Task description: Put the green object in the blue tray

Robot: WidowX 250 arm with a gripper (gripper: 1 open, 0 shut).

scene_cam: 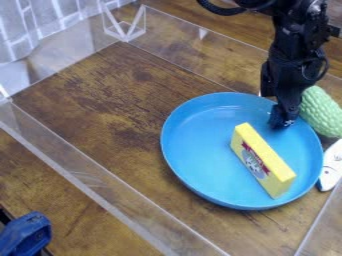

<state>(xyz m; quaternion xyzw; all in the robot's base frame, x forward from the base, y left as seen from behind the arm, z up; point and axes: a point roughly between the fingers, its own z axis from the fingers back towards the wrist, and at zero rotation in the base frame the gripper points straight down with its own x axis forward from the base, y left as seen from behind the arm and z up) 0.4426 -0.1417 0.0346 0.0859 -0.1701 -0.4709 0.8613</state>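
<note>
The blue tray (201, 150) is a large round plate lying on the wooden table at right of centre. A yellow rectangular block (265, 158) with a label lies on its right half. The green object (321, 110), a pale-green bumpy lump, rests on the table just outside the tray's upper right rim. My black gripper (282, 118) comes down from the top, its tip over the tray's far rim, right beside the green object's left side. The fingers look close together with nothing seen between them; whether they touch the green object is unclear.
A white object (330, 168) lies at the right edge next to the tray. Clear acrylic walls (80, 170) fence the table along the front left and back. A blue item (20, 235) sits outside at the bottom left corner.
</note>
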